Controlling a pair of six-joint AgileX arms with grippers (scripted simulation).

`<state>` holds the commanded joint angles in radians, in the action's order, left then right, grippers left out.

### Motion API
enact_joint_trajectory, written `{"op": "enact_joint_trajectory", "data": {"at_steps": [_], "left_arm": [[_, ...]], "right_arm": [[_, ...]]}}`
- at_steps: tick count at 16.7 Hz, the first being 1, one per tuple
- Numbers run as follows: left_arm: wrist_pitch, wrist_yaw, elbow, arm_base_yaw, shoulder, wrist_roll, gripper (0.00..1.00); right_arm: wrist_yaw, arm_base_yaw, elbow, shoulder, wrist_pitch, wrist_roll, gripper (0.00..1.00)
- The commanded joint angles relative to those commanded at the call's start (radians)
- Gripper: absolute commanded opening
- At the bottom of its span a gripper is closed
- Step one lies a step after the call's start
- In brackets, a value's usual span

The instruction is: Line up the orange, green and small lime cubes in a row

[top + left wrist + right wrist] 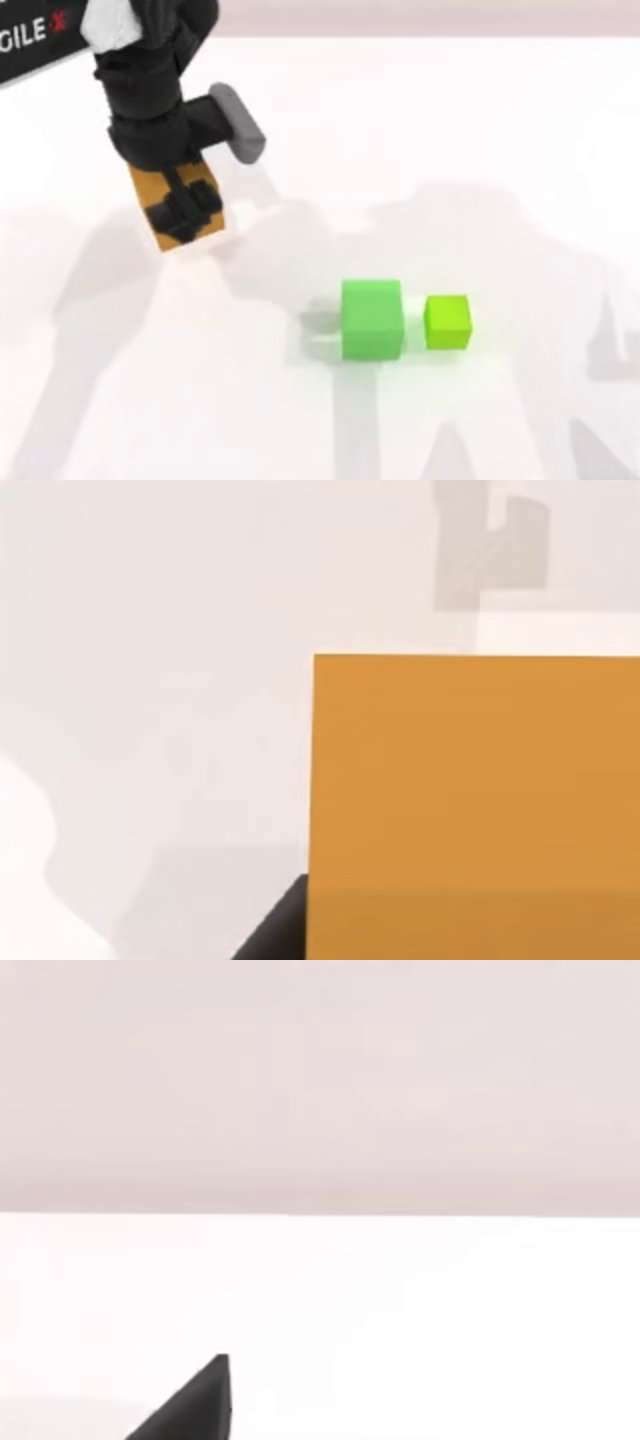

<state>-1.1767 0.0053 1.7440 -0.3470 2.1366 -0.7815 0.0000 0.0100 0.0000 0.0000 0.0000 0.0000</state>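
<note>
**Left Gripper Clamped on Orange Cube; Green and Lime Cubes Paired on Table**

The green cube point(372, 318) served as the landmark. It rested flat on the white table point(520, 140), slightly below the centre of the top view.

Up and to the left of the green cube, well apart from it, the left gripper point(186, 212) was clamped on the orange cube point(185, 205). The black fingers point(170, 215) crossed the cube's upper face, and the cube sat turned at an angle to the green cube's edges. The pictures did not show whether the orange cube touched the table. In the left wrist view the orange cube point(475, 800) filled the lower right of the picture.

Just to the right of the green cube stood the small lime cube point(448, 321), separated from it by a narrow gap.

The right arm was not visible in the top view. The right wrist view showed only bare table and one dark fingertip point(195, 1405); whether the right gripper was open or closed could not be determined.
</note>
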Motion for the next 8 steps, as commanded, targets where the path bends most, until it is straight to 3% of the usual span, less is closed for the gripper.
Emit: {"op": "enact_joint_trajectory", "data": {"at_steps": [8], "left_arm": [[0.019,-0.004,-0.208,-0.217,-0.188,-0.215,0.00]], "right_arm": [[0.000,0.000,0.000,0.000,0.000,0.000,1.00]]}}
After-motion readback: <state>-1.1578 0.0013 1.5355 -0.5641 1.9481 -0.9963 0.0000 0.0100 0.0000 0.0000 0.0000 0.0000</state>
